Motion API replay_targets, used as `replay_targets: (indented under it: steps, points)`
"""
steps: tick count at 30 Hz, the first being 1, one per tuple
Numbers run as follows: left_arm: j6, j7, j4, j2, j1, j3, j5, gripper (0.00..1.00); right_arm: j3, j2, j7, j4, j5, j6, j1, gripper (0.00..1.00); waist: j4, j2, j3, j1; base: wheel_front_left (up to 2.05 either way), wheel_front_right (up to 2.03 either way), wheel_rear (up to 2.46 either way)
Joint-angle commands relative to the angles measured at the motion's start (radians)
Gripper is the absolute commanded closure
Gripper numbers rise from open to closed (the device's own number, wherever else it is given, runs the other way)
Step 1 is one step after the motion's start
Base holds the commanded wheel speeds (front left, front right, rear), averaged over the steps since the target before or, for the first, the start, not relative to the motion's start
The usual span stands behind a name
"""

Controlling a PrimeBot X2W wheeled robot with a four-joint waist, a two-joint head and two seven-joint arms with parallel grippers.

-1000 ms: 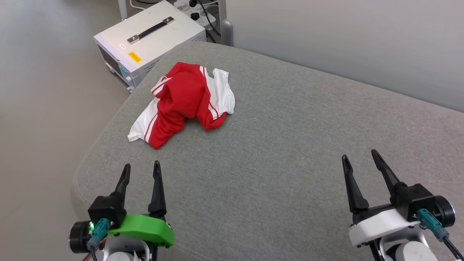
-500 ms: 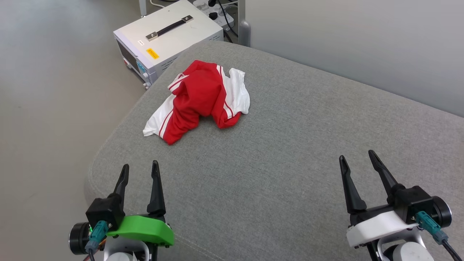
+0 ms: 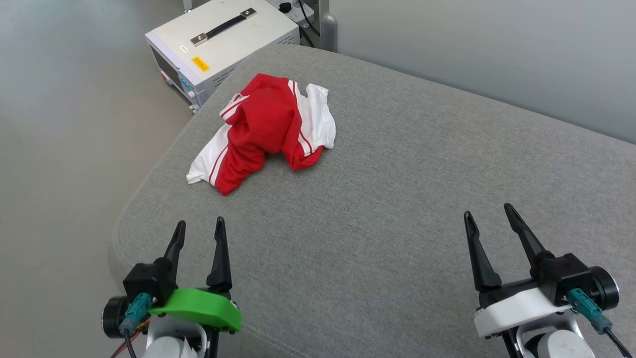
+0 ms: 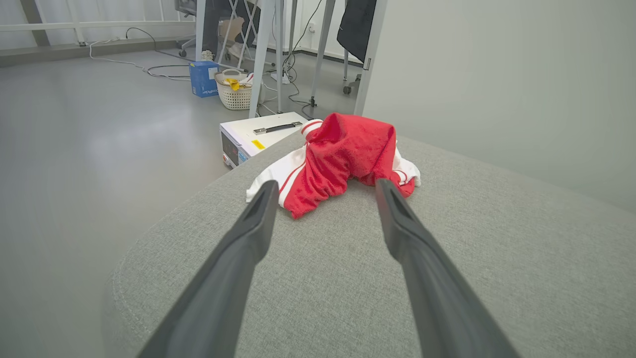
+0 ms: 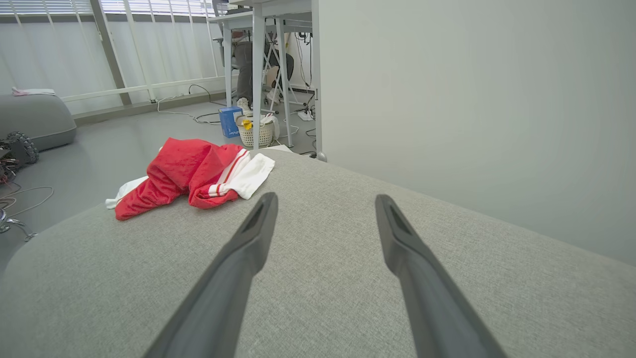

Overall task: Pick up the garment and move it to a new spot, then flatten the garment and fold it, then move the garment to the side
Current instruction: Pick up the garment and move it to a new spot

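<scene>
Your jersey (image 3: 263,132) sits crumpled upper left in the head view, on the cushion (image 3: 377,209), well clear of your left gripper (image 3: 200,222) and right gripper (image 3: 487,211). Both gape wide, empty. It looks light and floppy, so pinch a raised red fold.

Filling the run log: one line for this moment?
stage: pre-grasp | jersey: crumpled on grey cushion, untouched | left hand: open, empty | right hand: open, empty
</scene>
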Motion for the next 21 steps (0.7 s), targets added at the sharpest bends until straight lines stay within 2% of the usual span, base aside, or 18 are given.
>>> replay_targets:
  steps: [1, 5, 10, 13, 15, 21]
  points:
    - [-0.02, -0.006, 0.014, -0.005, -0.036, 0.0, -0.003, 0.0, -0.003, -0.003, -0.009, -0.003, -0.01, -0.001, -0.019, 0.0, -0.017, 0.0069, 0.018, 0.0, 0.0, 0.0, 0.0]
    - [-0.063, -0.006, 0.06, 0.002, -0.113, 0.006, 0.005, 0.0, -0.01, -0.003, -0.009, -0.008, -0.025, -0.001, -0.032, 0.0, -0.042, 0.0069, 0.05, 0.0, 0.0, 0.0, 0.0]
    - [-0.094, 0.025, 0.176, 0.065, -0.278, -0.035, -0.047, 0.0, -0.01, -0.003, -0.009, -0.019, -0.053, -0.001, -0.056, 0.0, -0.088, 0.0069, 0.123, 0.0, 0.0, 0.0, 0.0]
    - [-0.098, 0.126, 0.24, 0.125, -0.387, -0.074, -0.127, 0.0, -0.017, -0.003, -0.009, -0.019, -0.061, -0.001, -0.067, 0.0, -0.122, 0.0069, 0.156, 0.0, 0.0, 0.0, 0.0]
    - [-0.098, 0.211, 0.263, 0.174, -0.457, -0.104, -0.22, 0.0, -0.012, -0.003, -0.009, -0.025, -0.063, -0.001, -0.081, 0.0, -0.149, 0.0069, 0.184, 0.0, 0.0, 0.0, 0.0]
    - [-0.099, 0.476, 0.301, 0.358, -0.63, -0.171, -0.431, 0.0, -0.002, -0.003, -0.009, -0.053, -0.077, -0.001, -0.119, 0.0, -0.227, 0.0069, 0.28, 0.0, 0.0, 0.0, 0.0]
